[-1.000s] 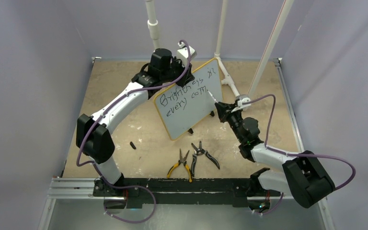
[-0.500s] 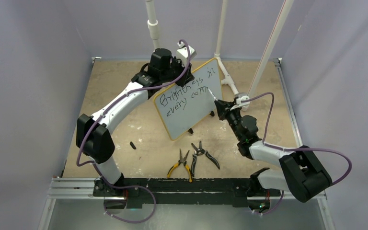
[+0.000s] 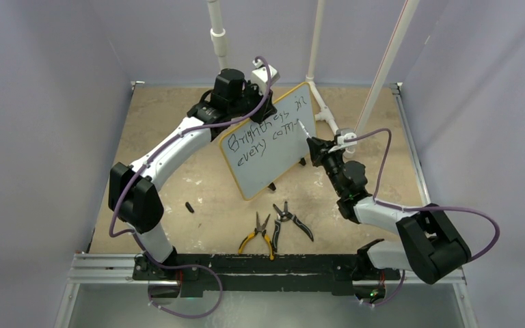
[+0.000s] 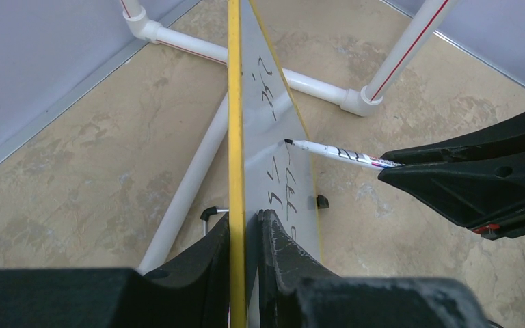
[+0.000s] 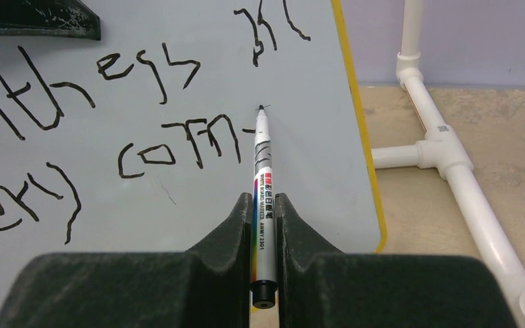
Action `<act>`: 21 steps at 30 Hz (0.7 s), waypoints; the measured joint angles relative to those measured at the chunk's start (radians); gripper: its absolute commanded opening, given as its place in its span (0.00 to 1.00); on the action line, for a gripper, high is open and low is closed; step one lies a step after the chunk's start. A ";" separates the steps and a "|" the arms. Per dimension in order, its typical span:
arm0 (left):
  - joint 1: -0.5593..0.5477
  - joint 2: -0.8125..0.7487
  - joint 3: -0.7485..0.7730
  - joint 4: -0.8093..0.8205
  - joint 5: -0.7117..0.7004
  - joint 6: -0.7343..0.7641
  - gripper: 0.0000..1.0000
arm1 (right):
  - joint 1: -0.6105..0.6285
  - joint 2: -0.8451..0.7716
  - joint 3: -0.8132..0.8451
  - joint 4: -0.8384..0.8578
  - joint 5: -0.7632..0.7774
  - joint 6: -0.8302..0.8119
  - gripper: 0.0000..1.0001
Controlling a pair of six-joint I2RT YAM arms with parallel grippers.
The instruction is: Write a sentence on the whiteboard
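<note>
In the right wrist view we see the right gripper (image 5: 263,229) with its two fingers (image 5: 227,232) pressed tight on the barrel of a marker (image 5: 262,184), no gap left on either side. The marker's long axis runs straight up that frame. Its black tip sits at the whiteboard (image 5: 178,225), just past the last stroke of the lower line of the sentence (image 5: 178,147), and seems to touch the face.

From the left wrist camera, the left gripper (image 4: 239,249) is clamped on the board's yellow rim, one finger (image 4: 208,263) on each face.

In the top view the whiteboard (image 3: 273,160) stands tilted at centre frame, above the table (image 3: 171,137), with its black feet low. Its long axis runs from lower left to upper right, the written face towards the bottom of the frame. The left gripper (image 3: 245,102) holds the upper long edge. The right gripper (image 3: 312,145) comes in from the lower right, and the marker points to the upper left.

To the right of the tip we see bare white up to the rim, and more bare board below the lower line. White pipes (image 3: 325,113) lie just beyond the board's right end. Two pliers (image 3: 273,229) and a small black piece (image 3: 189,207) lie apart from the board, towards the bottom of the frame.
</note>
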 measured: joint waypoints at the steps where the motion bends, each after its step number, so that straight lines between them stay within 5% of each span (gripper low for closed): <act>1: 0.000 0.000 0.000 0.000 -0.001 0.000 0.00 | 0.000 0.003 0.004 0.001 0.000 -0.003 0.00; 21: 0.000 0.000 0.000 0.000 -0.004 -0.001 0.00 | 0.001 -0.006 -0.018 0.013 -0.056 -0.010 0.00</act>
